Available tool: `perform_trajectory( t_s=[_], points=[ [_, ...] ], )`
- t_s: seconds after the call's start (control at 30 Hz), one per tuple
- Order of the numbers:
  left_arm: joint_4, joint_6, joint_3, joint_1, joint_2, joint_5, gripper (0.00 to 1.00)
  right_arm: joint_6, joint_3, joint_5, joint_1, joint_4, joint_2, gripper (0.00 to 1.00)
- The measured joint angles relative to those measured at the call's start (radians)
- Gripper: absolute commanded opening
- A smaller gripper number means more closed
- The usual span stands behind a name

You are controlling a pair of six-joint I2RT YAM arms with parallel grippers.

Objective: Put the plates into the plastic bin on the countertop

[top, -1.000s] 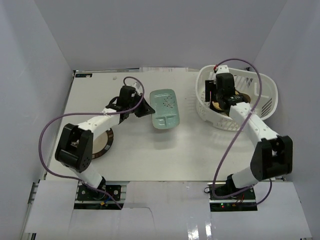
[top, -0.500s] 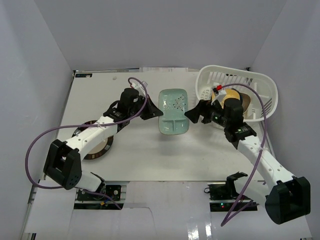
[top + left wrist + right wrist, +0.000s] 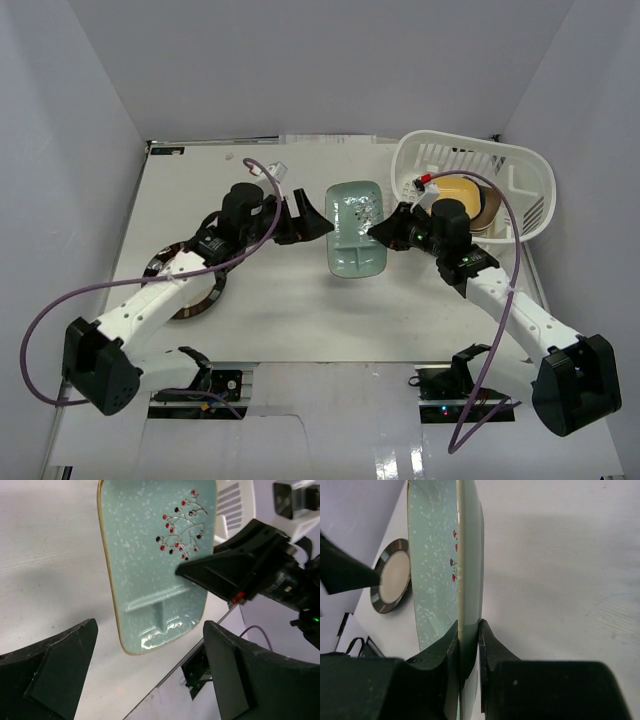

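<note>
The pale green rectangular plate with a red berry sprig hangs tilted over the countertop, between the two arms. My right gripper is shut on its right edge; in the right wrist view both jaws pinch the plate's rim at the gripper. My left gripper stands open just left of the plate and does not touch it. In the left wrist view its gripper is spread wide below the plate. The white plastic bin stands at the far right.
Inside the bin lean a yellow plate and a dark-rimmed one. A round dark-rimmed, beige-centred plate lies on the countertop under my left arm and also shows in the right wrist view. Purple cables loop off both arms.
My left gripper, shut on the green plate a second ago, has let go and opened. My right gripper came out of the bin and closed on the plate's right edge.
</note>
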Motion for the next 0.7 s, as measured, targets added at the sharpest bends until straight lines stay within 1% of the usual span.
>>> perform_trajectory(
  t_s=[0.07, 0.17, 0.23, 0.33, 0.4, 0.47, 0.53, 0.63, 0.7],
  points=[
    [-0.038, 0.029, 0.000, 0.000, -0.070, -0.023, 0.98, -0.016, 0.027, 0.023, -0.026, -0.051, 0.004, 0.08],
    [-0.108, 0.097, 0.000, 0.000, -0.183, -0.057, 0.98, -0.034, 0.103, 0.026, -0.128, -0.121, 0.029, 0.08],
    [-0.153, 0.140, -0.013, 0.000, -0.260, -0.086, 0.98, -0.032, 0.167, 0.009, -0.243, -0.139, 0.058, 0.08],
    [-0.207, 0.192, -0.076, 0.000, -0.393, -0.130, 0.98, -0.016, 0.241, 0.012, -0.431, -0.127, 0.098, 0.08],
    [-0.231, 0.214, -0.130, 0.000, -0.466, -0.153, 0.98, 0.003, 0.258, 0.029, -0.534, -0.109, 0.121, 0.08],
    [-0.254, 0.230, -0.180, 0.000, -0.514, -0.166, 0.98, 0.027, 0.260, 0.047, -0.609, -0.096, 0.153, 0.08],
    [-0.265, 0.245, -0.230, 0.000, -0.538, -0.176, 0.98, 0.040, 0.260, 0.055, -0.642, -0.097, 0.201, 0.08],
    [-0.278, 0.259, -0.266, 0.000, -0.536, -0.179, 0.98, 0.050, 0.260, 0.058, -0.654, -0.119, 0.287, 0.08],
    [-0.284, 0.270, -0.279, 0.000, -0.529, -0.175, 0.98, 0.050, 0.260, 0.063, -0.660, -0.150, 0.332, 0.15]
  ],
)
